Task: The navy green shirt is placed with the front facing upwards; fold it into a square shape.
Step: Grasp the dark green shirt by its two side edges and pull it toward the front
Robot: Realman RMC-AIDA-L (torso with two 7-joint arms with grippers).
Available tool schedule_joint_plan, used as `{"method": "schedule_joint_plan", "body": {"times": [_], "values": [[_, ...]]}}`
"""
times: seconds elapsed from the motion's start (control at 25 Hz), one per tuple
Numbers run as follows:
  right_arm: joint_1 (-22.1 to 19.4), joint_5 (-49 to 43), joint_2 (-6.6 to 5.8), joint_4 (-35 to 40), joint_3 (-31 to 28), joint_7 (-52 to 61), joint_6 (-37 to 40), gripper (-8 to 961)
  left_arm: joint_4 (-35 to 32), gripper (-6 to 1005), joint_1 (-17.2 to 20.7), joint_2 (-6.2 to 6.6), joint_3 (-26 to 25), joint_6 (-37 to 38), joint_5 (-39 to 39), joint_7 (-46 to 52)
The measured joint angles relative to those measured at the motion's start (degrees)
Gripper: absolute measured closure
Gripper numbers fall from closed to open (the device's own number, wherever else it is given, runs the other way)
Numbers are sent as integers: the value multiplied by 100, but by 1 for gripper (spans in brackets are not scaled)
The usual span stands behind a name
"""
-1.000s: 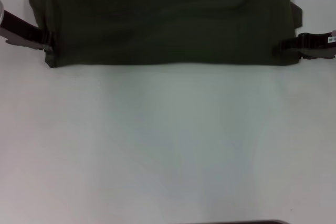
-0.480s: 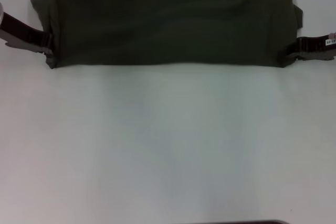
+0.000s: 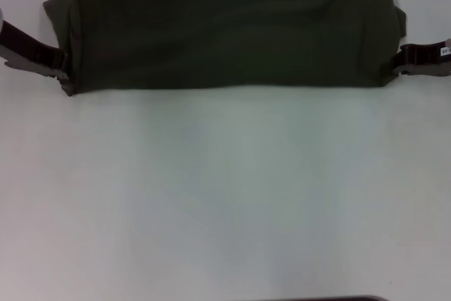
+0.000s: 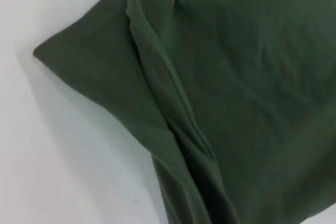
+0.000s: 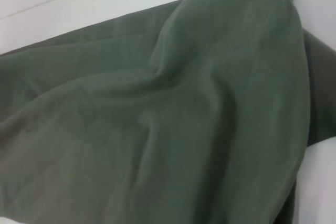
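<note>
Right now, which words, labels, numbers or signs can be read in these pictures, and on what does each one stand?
No text can be read.
A small white label on the right gripper carries marks too small and blurred to read.
The navy green shirt shows no lettering or neck label; only plain cloth faces up.
The left gripper shows no marking.

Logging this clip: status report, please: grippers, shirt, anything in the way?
Left gripper and right gripper at opposite ends of navy green shirt. Shirt folded into a long band, lettering hidden. Nothing in the way on table.
</note>
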State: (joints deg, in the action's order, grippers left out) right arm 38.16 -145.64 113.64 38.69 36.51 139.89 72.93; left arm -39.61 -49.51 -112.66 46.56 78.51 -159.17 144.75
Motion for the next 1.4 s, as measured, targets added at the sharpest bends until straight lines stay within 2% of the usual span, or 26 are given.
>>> {"method": "schedule_joint_plan", "body": {"times": [0.32, 0.64, 0.76, 0.92, 1.12, 1.4], "values": [[-30, -9, 0, 99, -4, 3, 194, 943, -459, 1000, 264, -99, 3, 177, -10, 6], [8, -157, -21, 163, 101, 4, 709, 943, -547, 1001, 350, -108, 1, 676, -264, 54], [51, -352, -30, 279, 147, 4, 959, 943, -693, 1001, 387, -159, 25, 958, -399, 53], [105, -617, -29, 356, 287, 39, 1184, 943, -1076, 1001, 569, -273, 333, 1422, -446, 63], [113, -913, -13, 366, 491, 117, 1365, 942, -1278, 1001, 725, -364, 605, 1640, -448, 138], [112, -1282, 50, 380, 565, 166, 1508, 942, -1352, 1000, 919, -430, 895, 1781, -448, 202]]}}
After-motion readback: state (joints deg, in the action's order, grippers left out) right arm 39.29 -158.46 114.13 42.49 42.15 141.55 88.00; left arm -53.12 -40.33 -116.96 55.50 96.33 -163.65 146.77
